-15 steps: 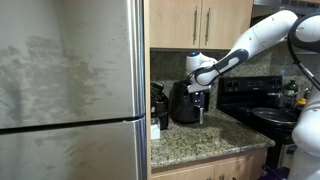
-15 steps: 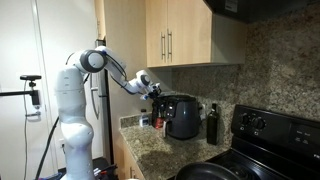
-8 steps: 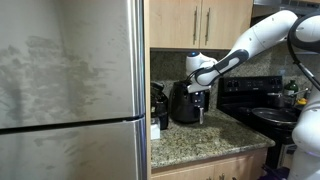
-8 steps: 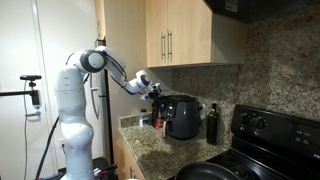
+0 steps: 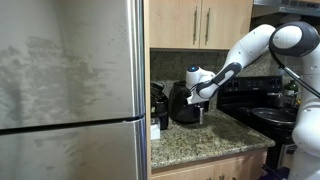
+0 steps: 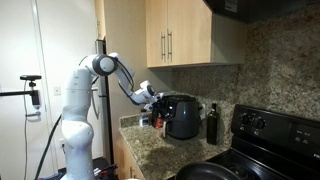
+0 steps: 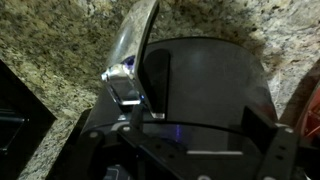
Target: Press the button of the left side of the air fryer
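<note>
The air fryer (image 5: pixel 183 104) is black, glossy and barrel-shaped, and stands on the granite counter against the wall; it also shows in the other exterior view (image 6: pixel 184 117). My gripper (image 5: pixel 198 90) hangs in front of it, below its top, on the side nearest the arm (image 6: pixel 152 97). In the wrist view the air fryer's rounded front (image 7: pixel 205 80) fills the picture just below my gripper (image 7: pixel 195 135). The two fingers stand apart with nothing between them. A shiny curved handle-like part (image 7: pixel 135 50) rises on the left. No button can be made out.
A steel fridge (image 5: pixel 70 90) fills the left. A smaller dark appliance (image 5: pixel 158 106) stands beside the air fryer. A dark bottle (image 6: pixel 211 125) and the black stove (image 6: pixel 275 135) are on its other side. Wooden cabinets (image 6: pixel 180 35) hang above.
The arm has dropped and bent, and my gripper has come down along the air fryer's front. The air fryer has not moved.
</note>
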Motion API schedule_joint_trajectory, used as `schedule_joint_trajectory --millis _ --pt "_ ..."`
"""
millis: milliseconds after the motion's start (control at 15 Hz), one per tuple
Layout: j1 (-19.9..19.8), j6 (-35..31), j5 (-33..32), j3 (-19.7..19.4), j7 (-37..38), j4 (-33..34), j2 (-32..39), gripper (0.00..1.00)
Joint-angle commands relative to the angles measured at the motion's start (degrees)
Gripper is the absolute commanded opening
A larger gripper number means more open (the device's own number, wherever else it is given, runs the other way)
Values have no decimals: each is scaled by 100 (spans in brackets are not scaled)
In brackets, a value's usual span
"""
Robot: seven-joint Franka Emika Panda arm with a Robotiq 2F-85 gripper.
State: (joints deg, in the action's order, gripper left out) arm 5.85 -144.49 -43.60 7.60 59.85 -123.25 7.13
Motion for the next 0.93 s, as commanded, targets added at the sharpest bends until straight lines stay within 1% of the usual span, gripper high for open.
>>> schedule_joint_trajectory --millis 0,200,333,467,533,733,867 --pt "164 147 -17 -140 84 -36 -96 100" --pt "184 157 -132 -177 190 -332 -519 100" --pt "185 437 -16 -160 219 -465 -789 100" --pt "127 475 51 -128 145 -531 -931 100" --pt "114 387 13 -108 117 -269 -638 100" --pt "106 395 14 -97 117 -295 -712 100" --pt "101 189 -6 -107 128 -242 -643 100"
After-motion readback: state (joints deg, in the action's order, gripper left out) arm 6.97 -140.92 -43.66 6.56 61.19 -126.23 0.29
